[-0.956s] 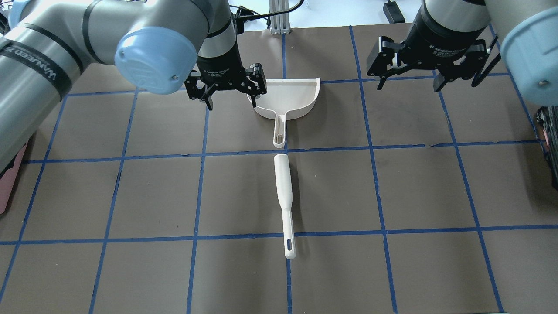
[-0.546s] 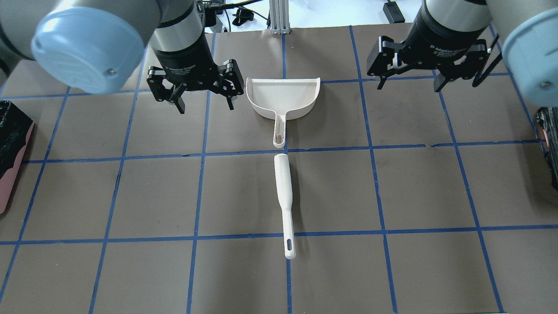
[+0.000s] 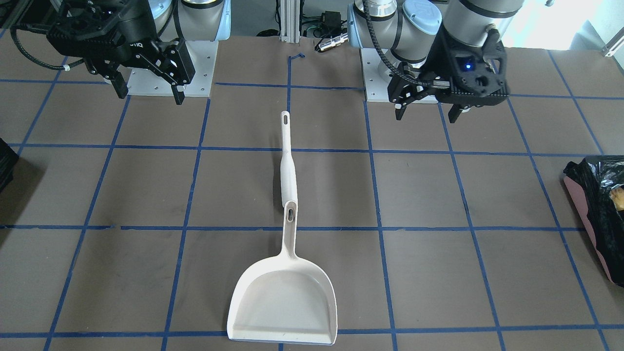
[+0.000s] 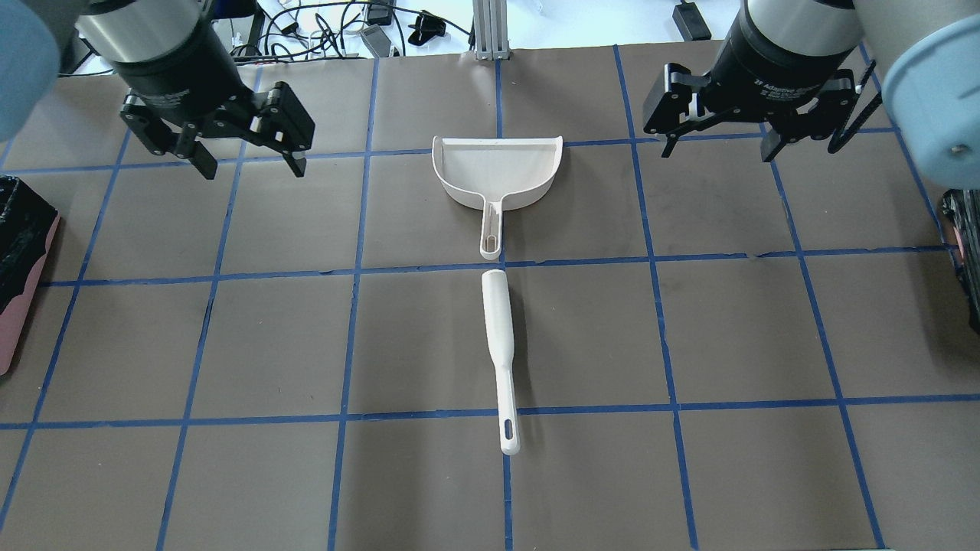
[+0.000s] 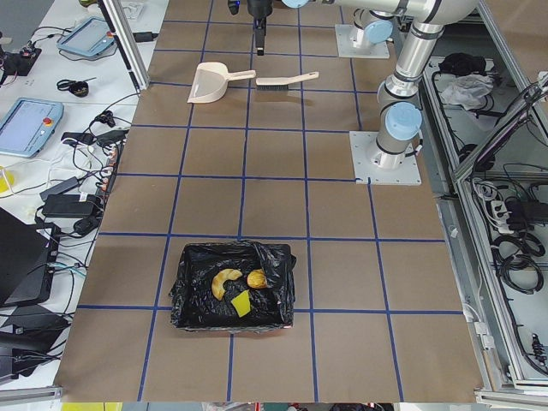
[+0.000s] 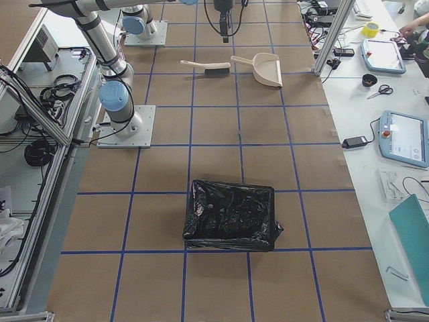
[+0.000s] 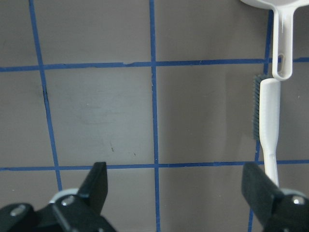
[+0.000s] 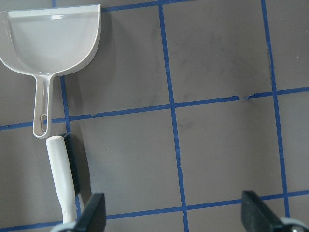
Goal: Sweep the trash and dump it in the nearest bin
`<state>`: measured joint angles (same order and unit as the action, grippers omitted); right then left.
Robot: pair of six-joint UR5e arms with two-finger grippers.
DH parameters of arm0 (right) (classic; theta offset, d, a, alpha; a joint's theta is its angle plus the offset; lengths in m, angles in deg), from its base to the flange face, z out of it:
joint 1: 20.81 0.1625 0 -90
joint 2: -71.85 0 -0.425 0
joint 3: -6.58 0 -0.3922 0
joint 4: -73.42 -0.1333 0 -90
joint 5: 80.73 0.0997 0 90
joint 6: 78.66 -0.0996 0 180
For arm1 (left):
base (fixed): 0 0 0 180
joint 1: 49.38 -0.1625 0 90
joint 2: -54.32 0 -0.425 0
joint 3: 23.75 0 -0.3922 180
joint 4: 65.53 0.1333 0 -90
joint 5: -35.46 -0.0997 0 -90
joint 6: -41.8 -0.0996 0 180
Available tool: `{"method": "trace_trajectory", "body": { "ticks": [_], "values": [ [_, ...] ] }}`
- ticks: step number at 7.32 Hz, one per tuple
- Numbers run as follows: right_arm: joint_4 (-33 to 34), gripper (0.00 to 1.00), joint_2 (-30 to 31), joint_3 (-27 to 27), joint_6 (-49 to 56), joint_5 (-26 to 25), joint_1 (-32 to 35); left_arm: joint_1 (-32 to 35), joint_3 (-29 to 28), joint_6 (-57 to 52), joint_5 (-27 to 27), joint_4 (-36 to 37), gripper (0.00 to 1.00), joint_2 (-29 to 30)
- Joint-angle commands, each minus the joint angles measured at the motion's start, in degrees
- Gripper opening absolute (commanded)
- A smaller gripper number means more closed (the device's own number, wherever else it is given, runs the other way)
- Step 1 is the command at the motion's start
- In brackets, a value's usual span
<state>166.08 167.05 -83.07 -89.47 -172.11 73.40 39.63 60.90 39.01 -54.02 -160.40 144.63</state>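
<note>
The three bits of trash lie inside the bin [image 5: 193, 287] in the exterior left view: a croissant piece [image 5: 224, 282], a brown roll [image 5: 256, 278] and a yellow wedge [image 5: 241, 302]. This pinkish bin with its black bag also shows at the overhead view's left edge [image 4: 19, 260] and at the front view's right edge [image 3: 597, 209]. My left gripper [image 4: 253, 170] [image 3: 426, 117] [image 7: 175, 186] is open and empty, above the table left of the dustpan [image 4: 498, 172]. My right gripper [image 4: 716, 153] [image 3: 150, 96] [image 8: 175, 212] is open and empty, right of the dustpan.
The white dustpan [image 3: 282, 302] [image 8: 50, 43] and the white brush [image 4: 498, 337] [image 3: 288, 170] [image 7: 269, 116] lie end to end on the table's midline. A second black-bagged bin [image 6: 231, 215] stands at my right end of the table [image 4: 966, 252].
My left gripper has moved left, away from the dustpan's left rim, and stays open. The right gripper, dustpan and brush have not moved.
</note>
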Motion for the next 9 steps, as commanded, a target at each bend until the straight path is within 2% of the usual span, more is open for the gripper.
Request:
{"method": "trace_trajectory", "body": {
  "ticks": [1, 9],
  "values": [
    [-0.11, 1.00, 0.07, 0.00, 0.00, -0.03, 0.00, -3.05, 1.30, -4.40, -0.16, 0.38, 1.00, -0.39],
    [-0.29, 1.00, 0.07, -0.09, 0.08, -0.12, 0.00, -2.61, 3.07, -4.68, -0.34, 0.39, 1.00, -2.32]
  ]
}}
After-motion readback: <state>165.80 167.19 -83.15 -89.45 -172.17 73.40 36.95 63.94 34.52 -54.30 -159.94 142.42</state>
